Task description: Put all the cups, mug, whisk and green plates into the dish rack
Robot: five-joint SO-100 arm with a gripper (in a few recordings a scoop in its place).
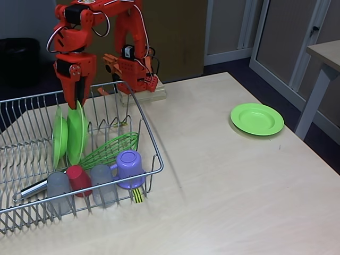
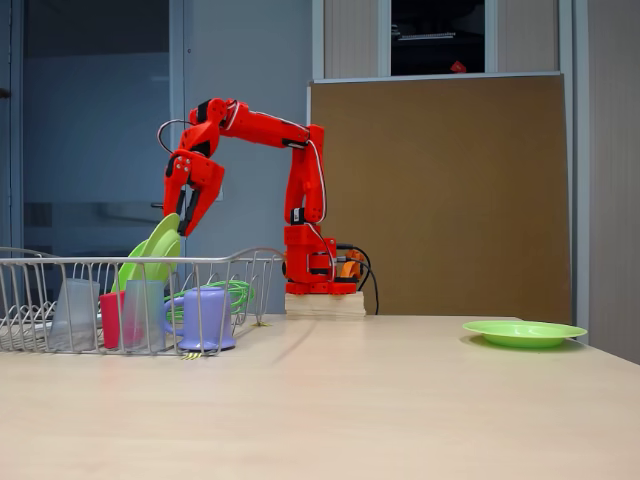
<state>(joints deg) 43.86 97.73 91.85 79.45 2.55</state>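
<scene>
Seen from a fixed view: gripper parted astride a racked plate in dish rack, beside whisk, mug, cups, third plate far right; from another, same gripper apart above rack.

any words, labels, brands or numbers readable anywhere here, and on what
None can be read.
The yellow-black striped tag on the dish rack's front edge shows stripes only, no letters.
The small black part on the red arm is too small and blurred to show any marking.
The plates, cups and mug are plain.
</scene>
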